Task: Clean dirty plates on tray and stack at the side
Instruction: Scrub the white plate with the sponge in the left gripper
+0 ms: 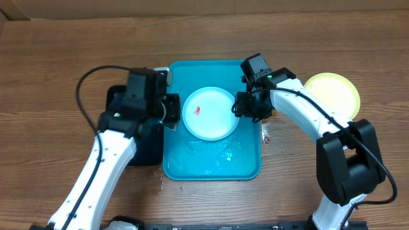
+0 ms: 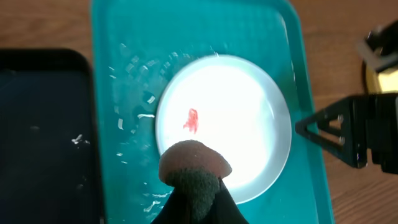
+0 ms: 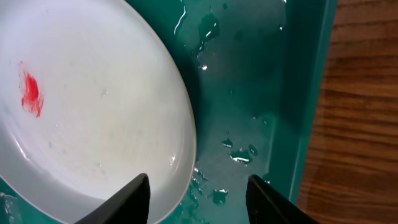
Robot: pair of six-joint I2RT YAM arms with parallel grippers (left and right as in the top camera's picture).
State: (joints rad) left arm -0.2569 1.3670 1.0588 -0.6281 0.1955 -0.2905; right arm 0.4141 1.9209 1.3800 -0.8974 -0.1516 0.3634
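One smeared plate (image 1: 209, 114), kept on tray (image 1: 246, 167): sponge (image 2: 194, 163) is clamped in left jaws for scrubbing; rim is straddled by parted right jaws, seemingly for steadying.

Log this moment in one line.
left jaws shut on sponge over plate | right jaws open astride plate rim | plate in tray, red smear present

Table (image 1: 51, 64) — blue tray (image 1: 192, 165), black tray (image 2: 43, 137) (yellow plate (image 1: 332, 94)).
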